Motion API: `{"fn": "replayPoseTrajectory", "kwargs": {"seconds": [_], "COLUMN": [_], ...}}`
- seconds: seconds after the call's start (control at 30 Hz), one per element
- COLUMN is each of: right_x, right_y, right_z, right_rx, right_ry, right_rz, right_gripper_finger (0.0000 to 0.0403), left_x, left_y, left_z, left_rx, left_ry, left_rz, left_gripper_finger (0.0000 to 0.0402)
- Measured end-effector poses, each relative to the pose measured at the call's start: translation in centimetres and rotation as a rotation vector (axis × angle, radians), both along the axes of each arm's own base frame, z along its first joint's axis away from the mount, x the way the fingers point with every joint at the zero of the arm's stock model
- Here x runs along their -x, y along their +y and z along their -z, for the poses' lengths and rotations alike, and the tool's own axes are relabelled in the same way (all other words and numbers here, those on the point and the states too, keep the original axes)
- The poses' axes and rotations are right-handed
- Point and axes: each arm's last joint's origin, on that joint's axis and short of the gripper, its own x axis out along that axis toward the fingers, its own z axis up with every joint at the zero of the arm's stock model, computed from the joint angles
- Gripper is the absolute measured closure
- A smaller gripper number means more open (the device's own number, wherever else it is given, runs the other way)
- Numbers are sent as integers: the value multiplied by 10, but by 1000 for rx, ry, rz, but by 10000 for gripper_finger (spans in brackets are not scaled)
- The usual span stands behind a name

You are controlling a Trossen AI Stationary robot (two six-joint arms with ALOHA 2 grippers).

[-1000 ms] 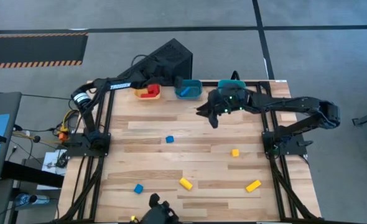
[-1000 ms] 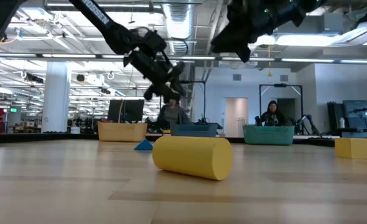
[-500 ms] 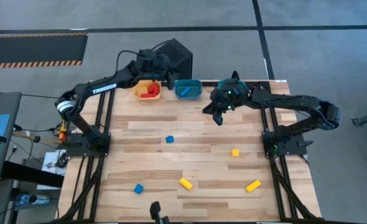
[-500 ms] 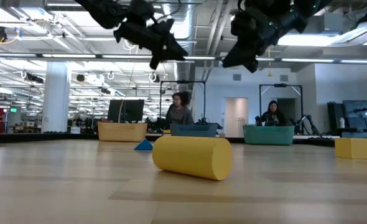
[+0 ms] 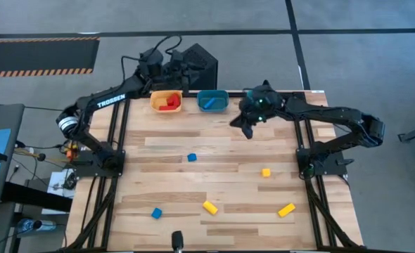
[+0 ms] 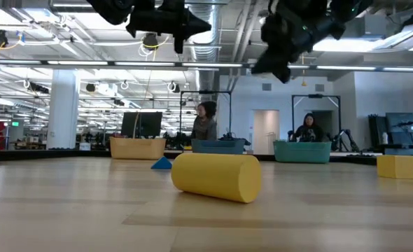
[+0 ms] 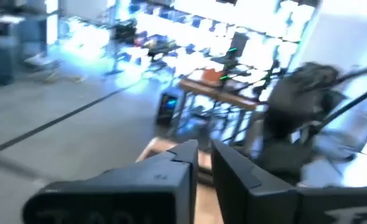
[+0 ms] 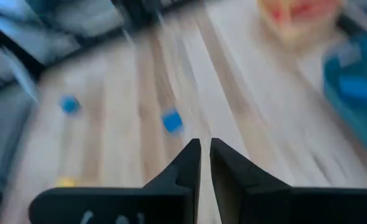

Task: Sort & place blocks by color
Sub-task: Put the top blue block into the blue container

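Note:
Five loose blocks lie flat on the wooden table: a blue one (image 5: 191, 157), a second blue one (image 5: 156, 212), a yellow cube (image 5: 266, 172) and two yellow pieces (image 5: 209, 206) (image 5: 286, 209). Red blocks lie in the orange bin (image 5: 167, 102), and a blue one in the blue bin (image 5: 212, 100). My left gripper (image 5: 181, 68) is shut and empty, raised high past the table's far edge (image 7: 204, 152). My right gripper (image 5: 245, 129) is shut and empty, in the air beside the blue bin, its fingers pointing at the table (image 8: 205, 152). The low view shows a yellow cylinder (image 6: 217, 176) nearest.
A teal bin (image 6: 302, 150) stands at the far edge, partly under my right arm. A black box (image 5: 197, 63) sits behind the bins, close to my left gripper. People show in the room beyond the table. Bare wood lies between the scattered blocks.
My left gripper has risen from over the blue bin and swung back past the table's far edge, tipping up toward level. My right gripper has drifted slightly toward the far edge. No block has moved.

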Motion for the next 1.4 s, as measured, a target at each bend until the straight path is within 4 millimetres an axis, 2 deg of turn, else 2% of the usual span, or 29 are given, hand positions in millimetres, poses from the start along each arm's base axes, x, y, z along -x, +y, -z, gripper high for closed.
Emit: {"fn": "replayPoseTrajectory", "kwargs": {"seconds": [0.13,0.23,0.3,0.37,0.5,0.67,0.83,0.97,1.07,1.17,1.27,1.4], "right_x": [13,28,36,37,28,19,21,25,24,19,12,0], "right_y": [5,7,7,8,14,22,41,55,65,74,82,87], "right_z": [30,62,82,93,91,82,89,98,99,96,94,93], "right_rx": [-2,-3,-49,-124,-211,-232,-241,-214,-200,-182,-143,-109], "right_ry": [190,348,377,299,101,11,124,262,280,237,185,87], "right_rz": [16,86,131,142,75,68,44,51,34,-9,-30,-91], "right_gripper_finger": [354,362,370,378,395,397,391,392,391,391,391,388], "left_x": [-3,-2,-5,-7,-11,-8,1,-4,-14,-23,-28,-23], "left_y": [-2,-7,-17,-25,-29,-25,-31,-39,-58,-82,-103,-123], "left_z": [0,-5,-14,-21,-25,-26,-34,-15,2,9,11,12], "left_rx": [-28,-44,-56,-67,-82,-33,-66,14,37,18,5,56], "left_ry": [-6,-51,-117,-166,-212,-219,-195,10,186,283,333,400], "left_rz": [3,199,333,388,320,261,214,81,1,-94,-139,-140], "left_gripper_finger": [398,401,401,401,401,401,401,401,401,401,401,401]}}
